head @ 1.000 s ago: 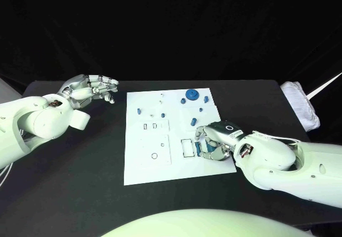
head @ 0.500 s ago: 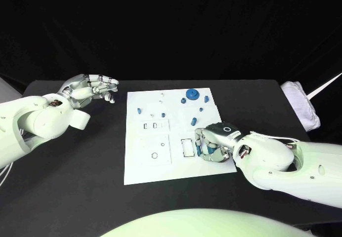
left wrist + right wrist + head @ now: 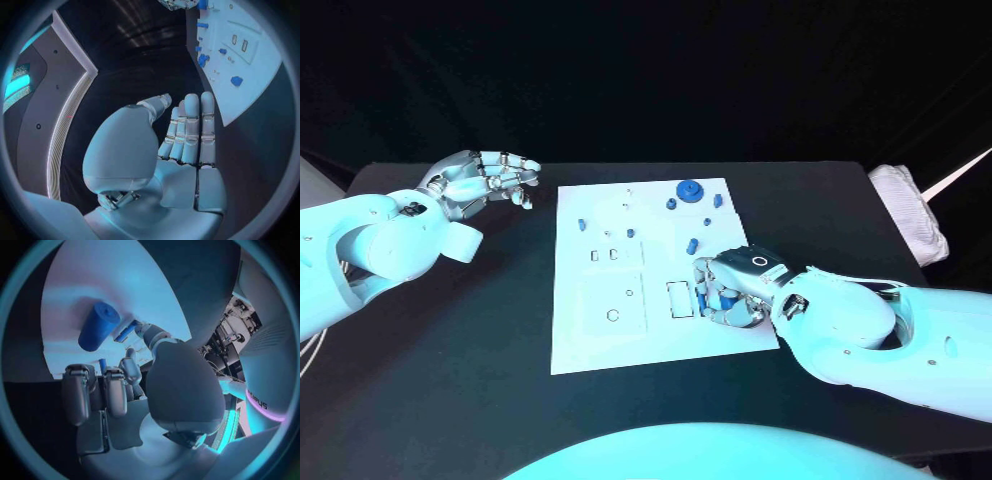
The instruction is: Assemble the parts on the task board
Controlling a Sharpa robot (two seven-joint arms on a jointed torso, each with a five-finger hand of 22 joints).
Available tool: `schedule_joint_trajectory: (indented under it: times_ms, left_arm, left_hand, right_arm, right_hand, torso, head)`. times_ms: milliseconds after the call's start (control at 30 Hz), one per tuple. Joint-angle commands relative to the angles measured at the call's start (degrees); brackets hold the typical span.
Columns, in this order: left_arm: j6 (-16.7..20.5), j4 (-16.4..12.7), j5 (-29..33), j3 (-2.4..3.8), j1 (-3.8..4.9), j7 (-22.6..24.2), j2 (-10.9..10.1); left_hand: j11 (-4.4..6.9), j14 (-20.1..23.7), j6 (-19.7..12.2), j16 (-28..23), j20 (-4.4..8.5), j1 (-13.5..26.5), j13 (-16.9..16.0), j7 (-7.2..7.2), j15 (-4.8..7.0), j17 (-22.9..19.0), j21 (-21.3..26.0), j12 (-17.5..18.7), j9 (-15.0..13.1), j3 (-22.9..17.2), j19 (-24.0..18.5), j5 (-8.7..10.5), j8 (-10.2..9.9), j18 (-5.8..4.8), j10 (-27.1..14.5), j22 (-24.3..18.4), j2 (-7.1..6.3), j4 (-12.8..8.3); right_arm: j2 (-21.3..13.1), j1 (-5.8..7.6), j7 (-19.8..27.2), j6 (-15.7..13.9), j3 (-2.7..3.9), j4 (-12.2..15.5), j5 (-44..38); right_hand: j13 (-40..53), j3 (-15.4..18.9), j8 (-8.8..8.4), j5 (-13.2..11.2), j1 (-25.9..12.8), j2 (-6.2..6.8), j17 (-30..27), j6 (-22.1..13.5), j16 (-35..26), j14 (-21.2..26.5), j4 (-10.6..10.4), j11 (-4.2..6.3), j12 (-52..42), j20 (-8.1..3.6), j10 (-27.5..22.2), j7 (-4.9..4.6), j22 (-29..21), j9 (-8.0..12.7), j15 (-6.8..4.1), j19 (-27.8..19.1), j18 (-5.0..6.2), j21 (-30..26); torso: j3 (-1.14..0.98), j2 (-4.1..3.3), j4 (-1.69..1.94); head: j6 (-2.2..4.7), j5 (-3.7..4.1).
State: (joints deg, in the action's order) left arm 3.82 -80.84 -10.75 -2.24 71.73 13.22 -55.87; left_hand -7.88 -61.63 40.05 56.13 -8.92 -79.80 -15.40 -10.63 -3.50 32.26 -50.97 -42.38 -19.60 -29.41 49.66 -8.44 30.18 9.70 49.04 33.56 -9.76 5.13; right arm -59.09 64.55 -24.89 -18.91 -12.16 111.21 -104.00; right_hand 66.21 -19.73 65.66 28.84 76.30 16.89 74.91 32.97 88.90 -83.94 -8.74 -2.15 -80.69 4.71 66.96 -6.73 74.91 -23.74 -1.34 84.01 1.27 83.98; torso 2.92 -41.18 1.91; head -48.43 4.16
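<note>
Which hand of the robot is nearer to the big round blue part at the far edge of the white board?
The right hand looks slightly nearer, over the board's near right part. The left hand hovers off the task board, to the left of the round blue part. Neither touches it.

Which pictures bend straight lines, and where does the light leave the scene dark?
Left wrist view: the task board has a curved edge, a fisheye effect. Right wrist view: the same bending; a blue cylinder lies bright. Head view: straight edges; the background beyond the black table is dark.
</note>
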Motion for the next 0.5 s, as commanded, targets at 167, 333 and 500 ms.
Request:
schedule_joint_trajectory:
  times_ms: [167, 333, 500]
  left_arm:
    - [-0.87, -0.12, -0.09, 0.04, 0.01, 0.25, 0.0]
    - [-0.85, -0.16, -0.09, 0.04, 0.01, 0.25, -0.05]
    - [-0.83, -0.18, -0.09, 0.04, 0.0, 0.23, -0.08]
  left_hand:
    - [0.02, 0.3, -0.38, 0.18, -0.35, 0.61, 0.05, -1.87, -0.11, -0.05, 0.33, -0.16, 0.05, 0.2, 0.02, 0.15, 0.2, 0.77, -0.42, -0.01, 0.04, -0.21]
    - [0.02, 0.3, -0.38, 0.18, -0.35, 0.61, 0.05, -1.87, -0.11, -0.05, 0.33, -0.16, 0.05, 0.2, 0.02, 0.15, 0.2, 0.77, -0.42, -0.01, 0.04, -0.21]
    - [0.02, 0.3, -0.38, 0.18, -0.35, 0.61, 0.05, -1.87, -0.11, -0.05, 0.33, -0.16, 0.05, 0.2, 0.02, 0.15, 0.2, 0.77, -0.42, -0.01, 0.04, -0.21]
  right_arm:
    - [0.22, -0.06, -0.05, 1.84, -0.01, -0.16, -1.01]
    - [0.37, -0.08, -0.19, 2.31, -0.01, -0.36, -0.99]
    - [0.58, -0.09, -0.47, 2.28, -0.01, -0.48, -1.05]
  right_hand:
    - [0.01, -0.69, 0.53, 0.29, -0.28, 0.0, 14.05, 0.21, 0.27, -5.68, 0.14, 0.04, -0.26, -0.41, 0.51, 0.47, 13.57, -0.19, -0.4, 4.41, -0.12, 0.05]
    - [-0.01, -0.78, 0.63, -0.02, -0.22, 0.03, 14.06, 0.16, 0.28, -5.69, 0.28, 0.1, -0.24, -0.47, 0.52, 0.53, 13.59, -0.25, -0.46, 4.43, -0.14, 0.13]
    - [-0.04, -1.03, 0.8, -0.64, -0.11, 0.04, 14.1, 0.1, 0.31, -5.7, 0.52, 0.2, -0.22, -0.59, 0.55, 0.61, 13.6, -0.34, -0.56, 4.44, -0.15, 0.16]
  torso:
    - [0.02, -0.03, 0.0]
    - [0.03, -0.03, 0.02]
    - [0.02, -0.01, 0.02]
  head:
    - [-0.13, -0.05]
    - [-0.17, -0.07]
    - [-0.22, -0.06]
